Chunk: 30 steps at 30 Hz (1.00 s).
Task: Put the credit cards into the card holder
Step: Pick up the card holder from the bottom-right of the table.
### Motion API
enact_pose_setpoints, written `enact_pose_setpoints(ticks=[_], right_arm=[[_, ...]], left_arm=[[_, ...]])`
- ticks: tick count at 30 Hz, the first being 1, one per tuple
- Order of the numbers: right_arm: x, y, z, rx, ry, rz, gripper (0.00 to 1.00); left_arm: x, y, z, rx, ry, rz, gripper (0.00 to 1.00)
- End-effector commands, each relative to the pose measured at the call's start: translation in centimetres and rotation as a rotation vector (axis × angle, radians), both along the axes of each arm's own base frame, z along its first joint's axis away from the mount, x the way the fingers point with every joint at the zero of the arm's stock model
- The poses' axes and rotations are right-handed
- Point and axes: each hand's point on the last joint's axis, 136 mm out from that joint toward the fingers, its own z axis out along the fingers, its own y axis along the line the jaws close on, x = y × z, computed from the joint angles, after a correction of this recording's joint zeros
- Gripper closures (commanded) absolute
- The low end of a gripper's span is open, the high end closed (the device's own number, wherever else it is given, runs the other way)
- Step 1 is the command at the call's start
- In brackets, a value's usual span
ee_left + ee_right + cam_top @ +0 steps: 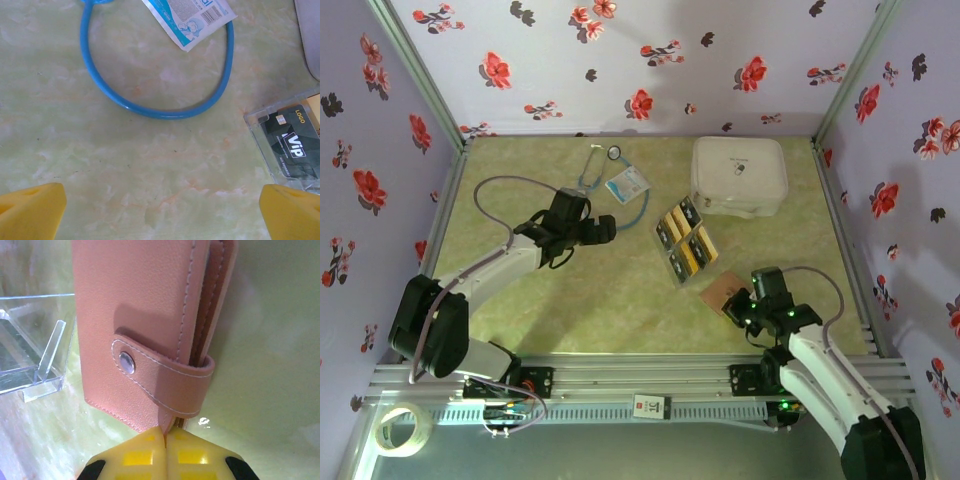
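Several yellow-gold and black credit cards [685, 240] sit in a clear stand at mid-table. One black card [292, 145] shows at the right edge of the left wrist view. The tan card holder [720, 292] lies closed, its snap strap fastened, just in front of the cards. My right gripper [738, 300] is shut on the near edge of the card holder [140, 315], its yellow fingertips [145, 450] pinching a leather flap there. Left of the cards, my left gripper [605, 228] hovers open over bare table, nothing between its fingers [30, 210].
A large white rounded case [740, 175] stands behind the cards. A blue stethoscope tube [150, 107] and a white-and-blue mask packet [187, 17] lie beyond the left gripper. The clear stand [30, 355] is left of the holder. A tape roll [402, 428] sits off the table's front left.
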Motion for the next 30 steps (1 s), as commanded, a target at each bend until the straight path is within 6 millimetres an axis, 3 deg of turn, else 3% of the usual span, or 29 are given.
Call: enact_pose_setpoints(ticks=[1, 13, 19, 25, 30], right_arm=[[-0.1, -0.5, 1.3, -0.031, -0.023, 0.002, 1.0], [2.2, -0.7, 9.3, -0.06, -0.194, 0.021, 1.0], [4.5, -0.2, 15.5, -0.077, -0.32, 0.058, 1.0], [7.8, 2.1, 21.8, -0.038, -0.433, 0.152, 1.0], [11.3, 5.4, 25.5, 0.034, -0.512, 0.234, 1.0]], left_arm=[[0.1, -0.7, 1.4, -0.026, -0.01, -0.002, 0.0], [1.0, -1.3, 3.9, -0.037, -0.053, -0.021, 0.0], [1.7, -2.0, 5.6, -0.054, -0.069, -0.046, 0.0], [2.8, -2.4, 7.9, -0.136, -0.049, -0.084, 0.0], [4.4, -1.6, 9.8, -0.297, -0.013, -0.071, 0.0]])
